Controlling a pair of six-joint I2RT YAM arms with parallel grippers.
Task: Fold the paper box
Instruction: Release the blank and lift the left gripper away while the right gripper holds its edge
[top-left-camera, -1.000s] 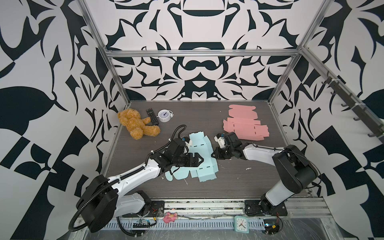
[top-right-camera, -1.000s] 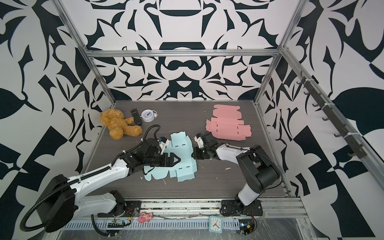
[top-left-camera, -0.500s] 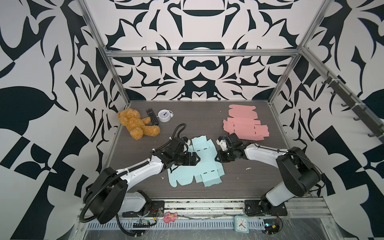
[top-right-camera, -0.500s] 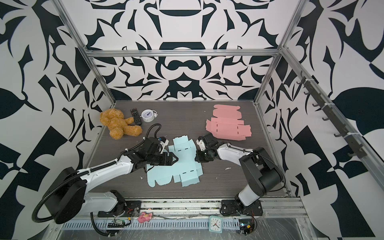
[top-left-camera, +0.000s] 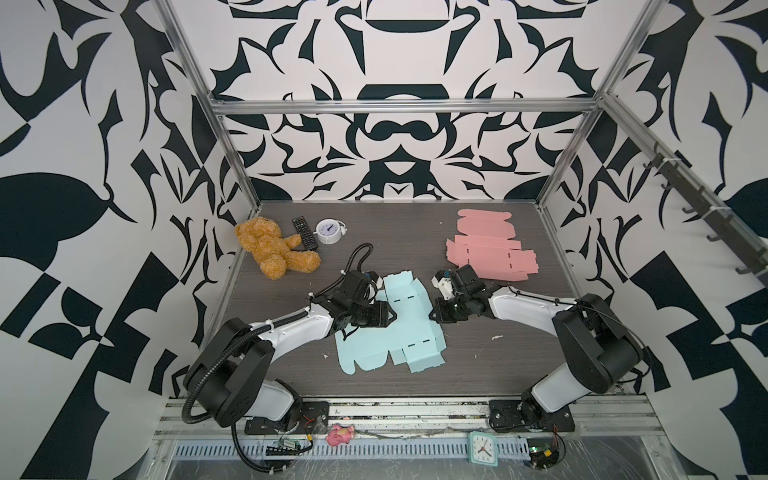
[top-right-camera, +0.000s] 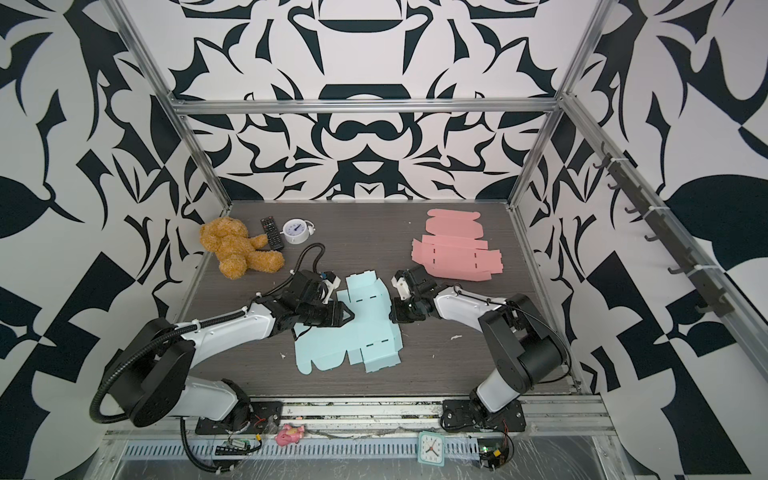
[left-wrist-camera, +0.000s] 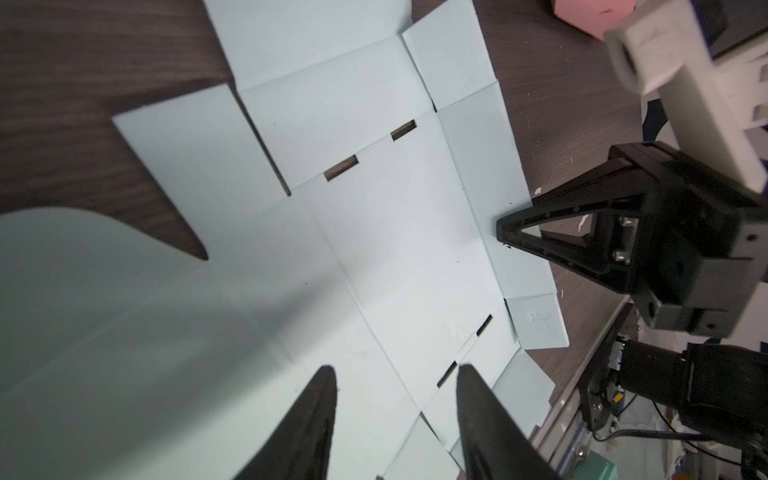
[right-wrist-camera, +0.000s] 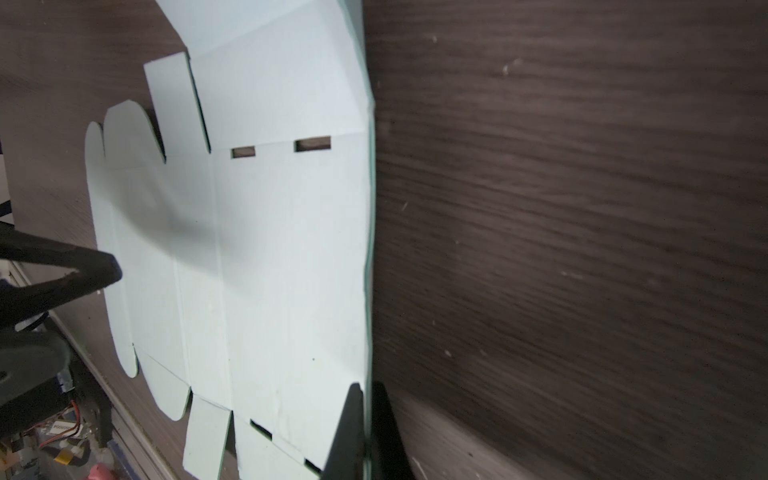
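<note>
The blue blank (top-left-camera: 390, 328) lay open and flat near the middle of the table (top-left-camera: 498, 374), a little toward 6 o'clock, seen in both top views. Its creases and slots showed, but no wall stood up, no tab sat in a slot, and the rounded lid flaps at its 7 o'clock corner lay spread on the wood. By that showing, the folding had barely begun and nearly all of it was left: raising the sides, tucking the flaps, closing the lid.

At the blank's 3 o'clock edge the right gripper (top-left-camera: 434, 313) had its fingers (right-wrist-camera: 353, 415) pressed together on the thin side strip, the paper's edge running between them in the right wrist view. Whether that strip had started to lift could not be told.

At the blank's 9 o'clock side the left gripper (top-left-camera: 390, 318) hung low over the sheet, its fingers (left-wrist-camera: 316, 415) apart with nothing between them and only paper beneath.

Farther out, a pink blank (top-left-camera: 486, 249) lay flat at 1 o'clock, untouched. At 11 o'clock sat a bear (top-left-camera: 270, 249), a remote (top-left-camera: 303, 232) and a clock (top-left-camera: 328, 230), well apart from the work.
</note>
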